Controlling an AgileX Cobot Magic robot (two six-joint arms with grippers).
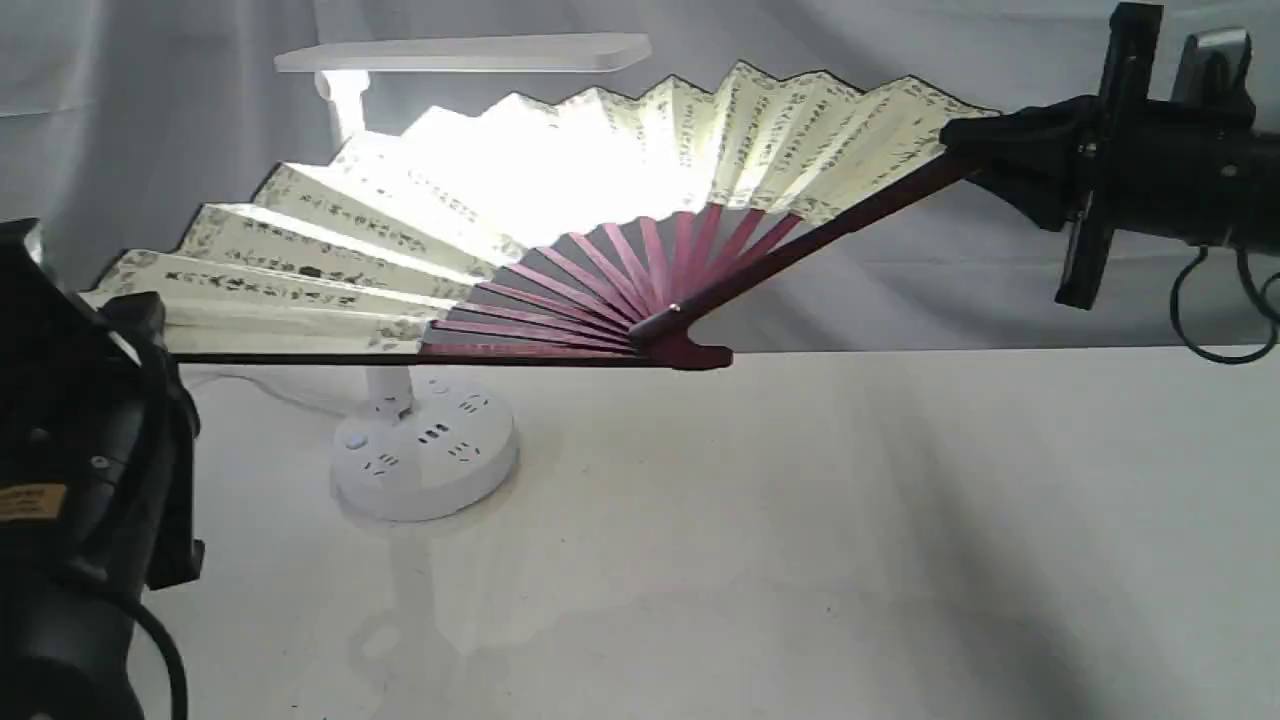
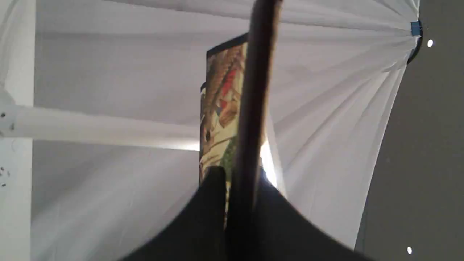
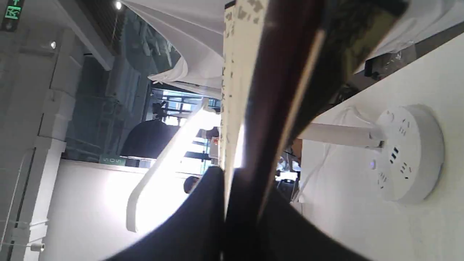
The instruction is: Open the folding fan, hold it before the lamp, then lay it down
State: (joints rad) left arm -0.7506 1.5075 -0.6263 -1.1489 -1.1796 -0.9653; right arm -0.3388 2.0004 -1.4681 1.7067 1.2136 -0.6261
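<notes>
The folding fan [image 1: 560, 210] is spread wide in the air above the table, its cream calligraphy leaf glowing where the lit lamp shines through. My left gripper [image 1: 140, 320] is shut on the fan's left guard, seen edge-on as a dark strip [image 2: 250, 119] between the black fingers. My right gripper [image 1: 965, 140] is shut on the fan's right guard [image 3: 275, 108] at the upper right. The white lamp [image 1: 425, 455] stands behind the fan; its flat head [image 1: 460, 55] rises above the leaf, and its stem is mostly hidden. Lamp base [image 3: 409, 152] and bright head [image 3: 170, 156] show in the right wrist view.
The white table [image 1: 800, 540] lies under the fan's pivot [image 1: 690, 350]. Grey cloth [image 1: 150, 110] hangs behind as a backdrop. The lamp's white cord [image 1: 260, 385] runs left behind the base. The lamp's white stem crosses the left wrist view.
</notes>
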